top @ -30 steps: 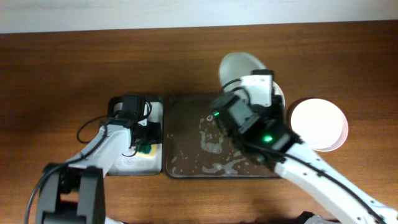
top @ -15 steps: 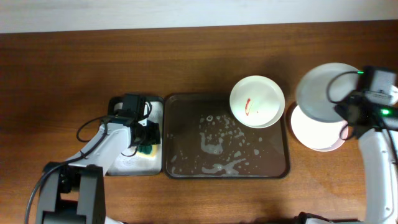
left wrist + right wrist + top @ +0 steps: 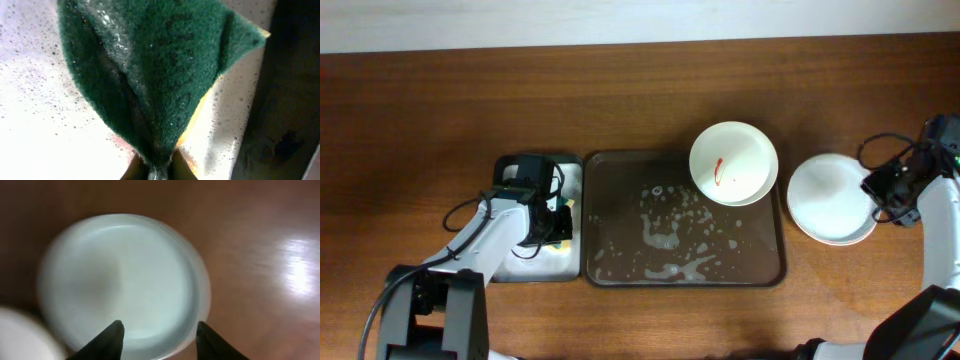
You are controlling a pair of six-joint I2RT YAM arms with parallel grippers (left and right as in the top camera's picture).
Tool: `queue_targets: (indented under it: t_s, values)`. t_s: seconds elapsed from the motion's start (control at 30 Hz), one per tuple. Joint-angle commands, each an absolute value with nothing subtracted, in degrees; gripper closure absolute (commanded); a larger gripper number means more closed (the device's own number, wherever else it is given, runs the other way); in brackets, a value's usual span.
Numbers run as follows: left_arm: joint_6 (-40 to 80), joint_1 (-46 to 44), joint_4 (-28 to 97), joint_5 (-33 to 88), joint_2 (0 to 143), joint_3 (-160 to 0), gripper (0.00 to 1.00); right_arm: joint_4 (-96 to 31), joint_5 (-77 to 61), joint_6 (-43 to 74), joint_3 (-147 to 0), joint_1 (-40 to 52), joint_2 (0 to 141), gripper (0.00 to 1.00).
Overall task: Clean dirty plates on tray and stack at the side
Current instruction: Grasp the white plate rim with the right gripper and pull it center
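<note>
A white dirty plate (image 3: 733, 163) with a red smear sits on the upper right corner of the dark brown tray (image 3: 620, 200), which is wet with suds. To the right of the tray, a white plate (image 3: 125, 275) lies on top of a stack (image 3: 832, 198) on the table. My right gripper (image 3: 160, 330) hovers open over the plate's near rim, holding nothing; in the overhead view the right gripper (image 3: 882, 190) is at the stack's right edge. My left gripper (image 3: 155, 167) is shut on a green and yellow sponge (image 3: 155, 65) above the small tray (image 3: 530, 266).
The small white-bottomed tray stands against the dark tray's left side, wet and speckled (image 3: 45, 125). Bare wooden table (image 3: 620, 100) surrounds everything. A white curved edge (image 3: 12, 335) shows at the lower left of the right wrist view.
My right arm swung from the tray to the right with a plate, laid it on the stack and opened. My left gripper closed on the sponge.
</note>
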State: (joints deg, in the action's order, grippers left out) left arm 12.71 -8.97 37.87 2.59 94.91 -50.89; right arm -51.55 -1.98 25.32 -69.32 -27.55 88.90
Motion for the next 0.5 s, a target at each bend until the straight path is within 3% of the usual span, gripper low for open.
queue_targets:
  t_s: [0.0,0.07,0.23,0.3,0.47]
  values:
    - [12.53,-8.99,37.58,3.25,93.89,-50.09,0.23,-50.76,-22.11,13.91,-69.93,-24.62,89.21,0.47]
    - [12.53,-8.99,37.6,3.27,93.89,-50.09,0.18,-50.72,-21.85,10.28,-69.91,-20.49,89.34,0.46]
    - [12.53,-8.99,37.95,3.29,93.89,-50.06,0.18,-48.18,-15.05,9.87,-69.87,-11.46,92.44,0.47]
    - [12.53,-8.99,38.24,3.27,93.89,-50.06,0.18,-44.14,-9.96,10.26,-69.87,-8.54,95.57,0.52]
    - [12.53,-8.99,38.22,3.27,93.89,-50.06,0.1,-34.7,-7.03,11.4,-69.87,-7.44,101.69,0.56]
